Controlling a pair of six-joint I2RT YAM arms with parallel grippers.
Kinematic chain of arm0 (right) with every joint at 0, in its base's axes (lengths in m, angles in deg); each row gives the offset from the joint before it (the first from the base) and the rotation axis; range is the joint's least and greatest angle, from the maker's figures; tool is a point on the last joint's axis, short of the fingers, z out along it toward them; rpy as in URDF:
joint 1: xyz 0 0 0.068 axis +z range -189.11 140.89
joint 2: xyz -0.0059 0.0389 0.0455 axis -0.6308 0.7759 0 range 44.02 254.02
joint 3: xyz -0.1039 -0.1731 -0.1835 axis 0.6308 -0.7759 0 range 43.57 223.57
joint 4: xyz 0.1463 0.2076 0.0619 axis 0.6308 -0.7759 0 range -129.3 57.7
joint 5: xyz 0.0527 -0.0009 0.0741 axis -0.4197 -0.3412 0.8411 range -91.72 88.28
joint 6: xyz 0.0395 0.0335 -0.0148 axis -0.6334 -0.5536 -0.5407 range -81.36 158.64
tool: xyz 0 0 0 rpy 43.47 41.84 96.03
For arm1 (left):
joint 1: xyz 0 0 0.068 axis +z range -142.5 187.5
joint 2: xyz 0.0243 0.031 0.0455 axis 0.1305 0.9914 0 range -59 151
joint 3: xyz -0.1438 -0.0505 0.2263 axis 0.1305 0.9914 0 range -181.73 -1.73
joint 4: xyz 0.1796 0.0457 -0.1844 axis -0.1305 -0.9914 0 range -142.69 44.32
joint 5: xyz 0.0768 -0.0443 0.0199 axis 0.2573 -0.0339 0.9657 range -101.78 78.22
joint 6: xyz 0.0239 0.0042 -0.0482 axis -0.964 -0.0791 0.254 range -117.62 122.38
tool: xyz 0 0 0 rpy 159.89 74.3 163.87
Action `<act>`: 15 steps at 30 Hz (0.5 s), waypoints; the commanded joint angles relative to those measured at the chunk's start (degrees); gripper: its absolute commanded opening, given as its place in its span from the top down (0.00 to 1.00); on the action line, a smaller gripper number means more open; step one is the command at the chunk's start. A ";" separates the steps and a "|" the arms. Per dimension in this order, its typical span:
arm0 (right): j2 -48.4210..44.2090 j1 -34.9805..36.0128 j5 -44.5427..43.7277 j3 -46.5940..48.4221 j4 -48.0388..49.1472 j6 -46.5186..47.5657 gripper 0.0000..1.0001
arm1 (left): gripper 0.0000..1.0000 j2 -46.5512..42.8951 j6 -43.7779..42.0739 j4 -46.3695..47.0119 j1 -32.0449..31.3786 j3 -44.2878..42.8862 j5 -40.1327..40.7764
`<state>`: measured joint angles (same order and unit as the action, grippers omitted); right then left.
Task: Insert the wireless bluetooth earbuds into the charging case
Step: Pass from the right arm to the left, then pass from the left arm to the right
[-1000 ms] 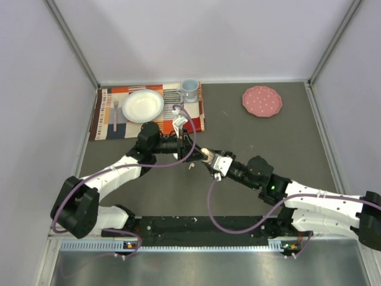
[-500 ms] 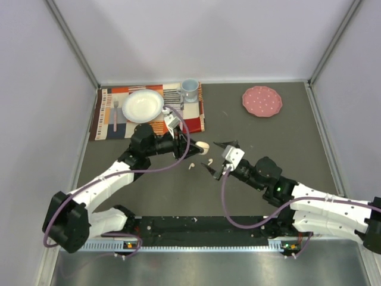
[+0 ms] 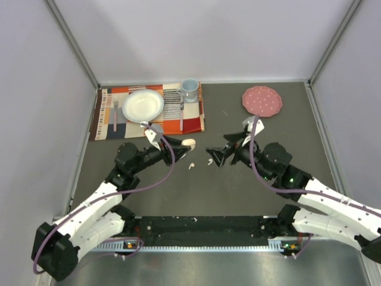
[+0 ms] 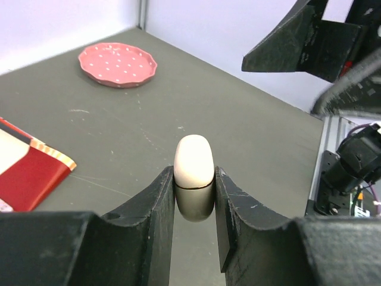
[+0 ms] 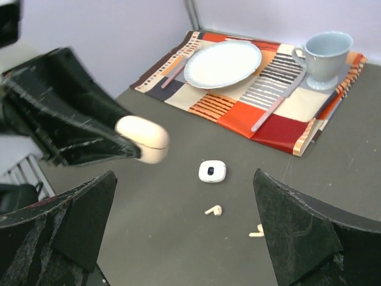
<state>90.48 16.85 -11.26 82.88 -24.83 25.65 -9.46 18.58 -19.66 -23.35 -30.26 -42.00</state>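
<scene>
My left gripper [image 3: 186, 143] is shut on a white rounded charging case [image 4: 193, 164], lid closed, held above the table; the same case [image 5: 143, 139] shows in the right wrist view. My right gripper [image 3: 221, 149] stands open and empty a little to the right of it, jaws wide apart [image 5: 184, 238]. Two tiny white earbuds [image 5: 213, 210] [image 5: 256, 231] lie on the grey table under the gap between the grippers, seen from above as small white specks [image 3: 191, 165] [image 3: 209, 161]. A second small white case with a dark dot [image 5: 212, 171] lies flat just beyond them.
A striped placemat [image 3: 193, 122] at the back left carries a white plate [image 3: 143, 105], a pale blue cup [image 3: 189, 89] and cutlery. A pink dotted plate [image 3: 261, 100] sits at the back right. Grey walls enclose the table.
The grippers were together at the case a second ago. My right gripper has opened and drawn back to the right. My left gripper has pulled back left with the case.
</scene>
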 commanded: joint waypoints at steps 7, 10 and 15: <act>1.44 -11.75 11.65 3.32 -4.04 -17.76 0.01 | 1.00 -6.91 -3.55 5.36 0.00 4.01 4.11; 2.84 -11.76 13.23 4.37 -3.95 -21.01 0.01 | 1.00 -7.96 -4.34 5.88 0.00 4.62 3.24; 5.92 -11.76 16.48 6.22 -3.16 -30.04 0.01 | 1.00 -9.28 -4.78 8.07 0.00 6.29 1.13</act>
<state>94.63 5.33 1.37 85.16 -30.14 4.78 -17.20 15.37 -17.09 -23.35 -25.24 -39.38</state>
